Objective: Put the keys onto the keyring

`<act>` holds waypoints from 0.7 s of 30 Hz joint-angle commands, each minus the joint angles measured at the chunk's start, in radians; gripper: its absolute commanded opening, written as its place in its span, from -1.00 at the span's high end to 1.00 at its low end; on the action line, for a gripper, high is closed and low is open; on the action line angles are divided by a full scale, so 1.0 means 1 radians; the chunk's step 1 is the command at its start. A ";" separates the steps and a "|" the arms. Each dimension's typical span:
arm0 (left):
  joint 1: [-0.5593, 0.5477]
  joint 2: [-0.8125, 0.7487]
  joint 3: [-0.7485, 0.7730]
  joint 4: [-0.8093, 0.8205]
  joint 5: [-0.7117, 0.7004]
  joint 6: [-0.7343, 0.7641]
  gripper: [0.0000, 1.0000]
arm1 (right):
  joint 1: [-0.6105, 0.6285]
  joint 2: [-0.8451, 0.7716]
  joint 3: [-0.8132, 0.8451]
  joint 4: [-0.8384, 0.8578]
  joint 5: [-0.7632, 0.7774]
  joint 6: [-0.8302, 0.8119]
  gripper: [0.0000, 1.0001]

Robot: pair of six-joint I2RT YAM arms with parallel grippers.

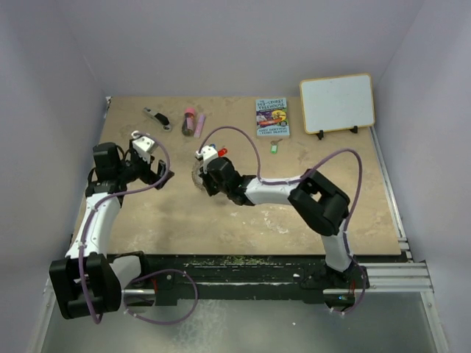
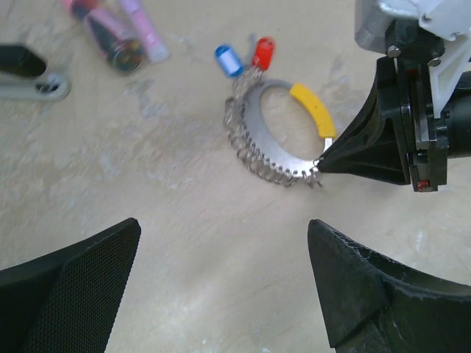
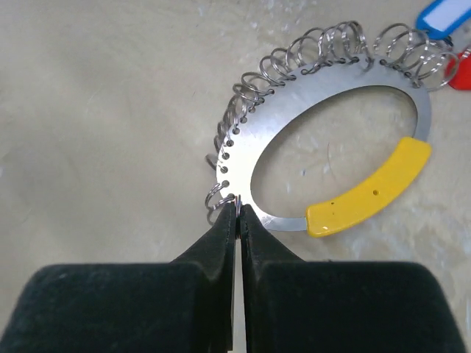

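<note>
The keyring (image 3: 324, 81) is a flat silver oval with a yellow stretch and many small wire rings along its rim, lying on the table (image 1: 243, 213). My right gripper (image 3: 238, 204) is shut, its tips pinching one small wire ring at the keyring's near edge. A blue-tagged key (image 3: 445, 15) and a red-tagged key (image 3: 462, 70) hang at its far end. A green-tagged key (image 1: 274, 148) lies apart, in front of the book. My left gripper (image 2: 221, 228) stands open and empty, a short way left of the keyring (image 2: 259, 140).
At the back left lie a black-and-silver tool (image 1: 156, 118) and a pink-and-maroon tube (image 1: 190, 121). A book (image 1: 271, 118) and a small whiteboard (image 1: 337, 103) sit at the back right. Walls close in on three sides.
</note>
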 commanded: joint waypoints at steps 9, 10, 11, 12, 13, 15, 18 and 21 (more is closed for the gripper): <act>-0.231 -0.010 -0.025 0.383 0.330 -0.147 -0.97 | 0.044 -0.415 -0.108 -0.258 -0.048 0.141 1.00; -0.231 -0.013 -0.038 0.410 0.325 -0.180 -0.97 | 0.044 -0.440 -0.113 -0.263 -0.034 0.151 1.00; -0.231 -0.017 -0.044 0.418 0.316 -0.200 -0.97 | 0.044 -0.462 -0.117 -0.264 -0.022 0.161 1.00; -0.231 -0.021 -0.044 0.416 0.315 -0.211 -0.97 | 0.043 -0.481 -0.118 -0.265 -0.011 0.171 1.00; -0.232 -0.023 -0.044 0.409 0.322 -0.218 -0.97 | 0.044 -0.493 -0.114 -0.270 -0.004 0.180 1.00; -0.238 -0.038 -0.037 0.392 0.350 -0.227 -0.97 | 0.049 -0.515 -0.102 -0.287 0.003 0.200 1.00; -0.247 -0.052 0.018 0.304 0.398 -0.202 -0.97 | 0.069 -0.530 -0.078 -0.315 0.031 0.220 1.00; -0.246 -0.059 0.130 0.118 0.435 -0.105 -0.97 | 0.102 -0.528 -0.031 -0.387 0.105 0.246 1.00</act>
